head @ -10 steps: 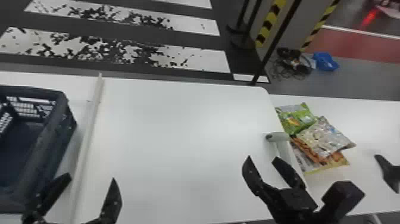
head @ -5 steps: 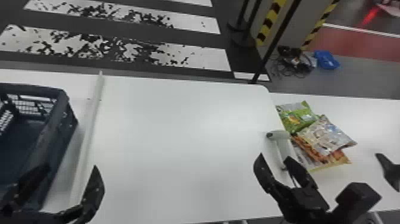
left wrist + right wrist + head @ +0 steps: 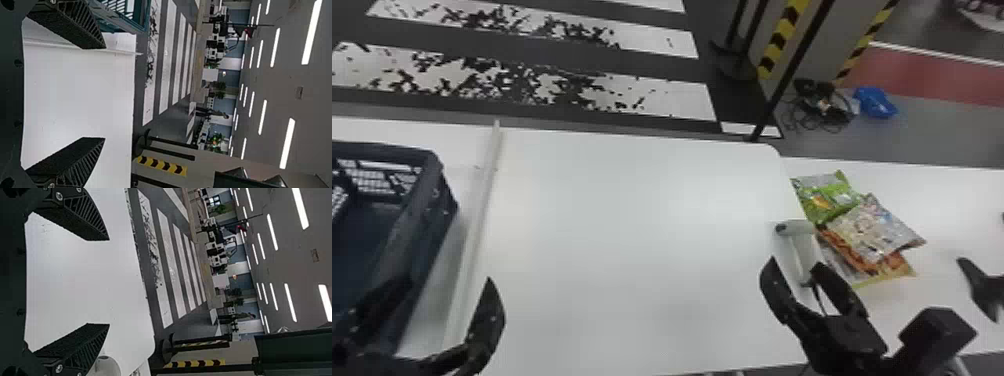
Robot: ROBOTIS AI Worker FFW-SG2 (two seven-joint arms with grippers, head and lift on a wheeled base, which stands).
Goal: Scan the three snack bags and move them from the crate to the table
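Three snack bags (image 3: 869, 230) overlap on the table (image 3: 957, 195) at three o'clock.
Crate (image 3: 429, 220) at nine o'clock, its dark floor partly showing; left hand (image 3: 449, 281) at eight, right hand (image 3: 794, 265) at four, both spread wide.

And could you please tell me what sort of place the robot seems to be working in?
Probably a large indoor hall, perhaps a demonstration or test space, to judge by the rows of long ceiling lights, the broad white floor stripes and the yellow-and-black hazard strips.
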